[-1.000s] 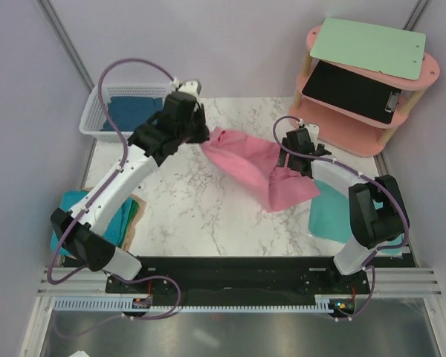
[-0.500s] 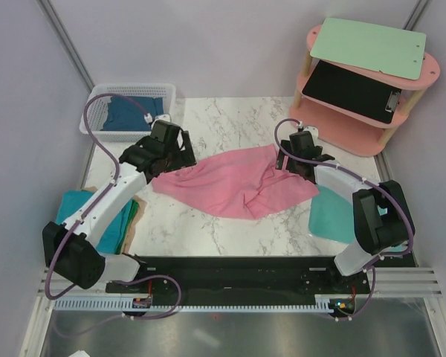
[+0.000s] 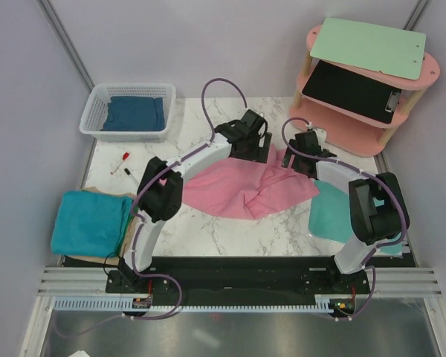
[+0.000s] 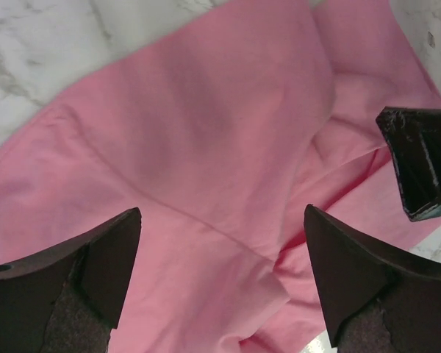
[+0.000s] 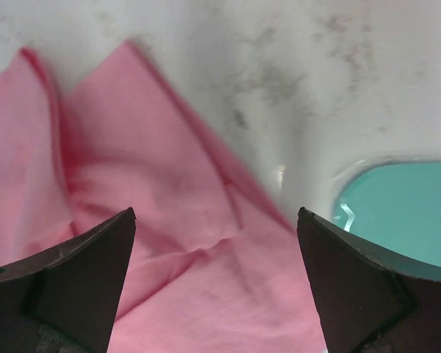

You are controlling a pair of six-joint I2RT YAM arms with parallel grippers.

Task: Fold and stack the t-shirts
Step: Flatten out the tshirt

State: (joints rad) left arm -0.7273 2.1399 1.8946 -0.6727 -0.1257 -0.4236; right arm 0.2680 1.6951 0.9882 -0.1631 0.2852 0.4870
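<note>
The pink t-shirt [image 3: 234, 190] lies spread and rumpled on the middle of the marble table. My left gripper [image 3: 259, 151] hovers open over its far edge, with only pink cloth [image 4: 206, 147] below the left gripper [image 4: 222, 213]. My right gripper [image 3: 296, 160] stands open just to the right, over the shirt's right corner [image 5: 176, 213]; nothing sits in the right gripper [image 5: 217, 213]. A folded teal t-shirt [image 3: 89, 222] rests at the table's left front. The dark blue t-shirt [image 3: 134, 113] lies in the white basket [image 3: 95, 104].
A teal mat [image 3: 328, 216] lies at the right, under the right arm, and shows as a teal mat [image 5: 404, 213] beside the shirt. A pink shelf [image 3: 372, 137] with clipboards stands at the back right. A red pen [image 3: 121, 162] lies near the basket.
My left gripper opened and let go of the pink shirt, which dropped from a raised bunch to lie flat. The left arm then swung right to the shirt's far edge. The right arm barely moved.
</note>
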